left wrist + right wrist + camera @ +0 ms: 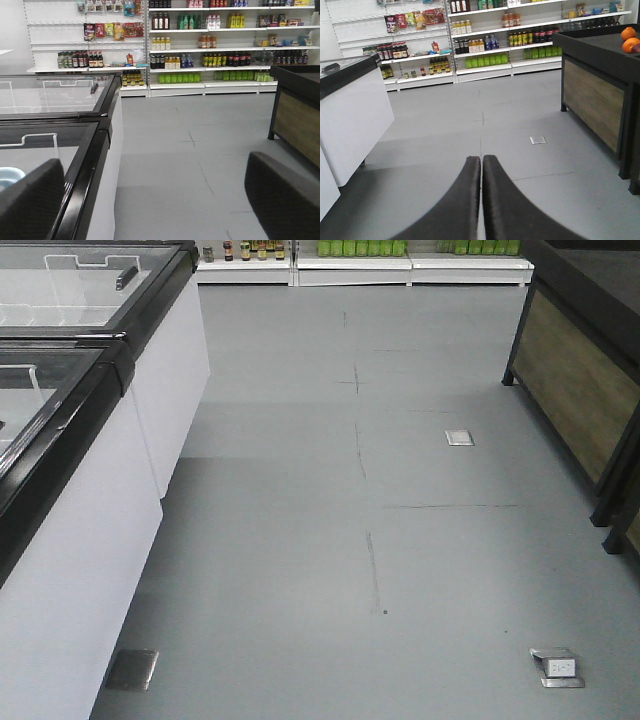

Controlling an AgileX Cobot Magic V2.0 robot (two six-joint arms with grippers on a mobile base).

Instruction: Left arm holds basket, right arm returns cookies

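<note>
A shop aisle, seen from the robot. At far left stands a white chest freezer [70,570] with black-framed sliding glass lids. In the left wrist view, a pale blue rounded shape [10,176] shows through the freezer's nearest lid, partly hidden behind a finger; what it is cannot be told. The left gripper [152,167] hangs just right of the freezer. Its two dark fingers [30,205] are spread wide at the picture's lower corners, with grey floor [200,145] and the freezer's edge and side showing between them, holding nothing. Beyond the freezer, at the aisle's far end, white shelves [215,50] carry bottles and packets. Further right of the freezer, over bare floor, the right gripper [481,162] has its two dark fingers pressed together, tip to tip, with nothing between. Across the aisle from the freezer stands a black-framed counter with wooden sides [592,105]; two oranges [629,40] lie on top. The basket and the cookie box appear in no view, so their place relative to either gripper cannot be told.
</note>
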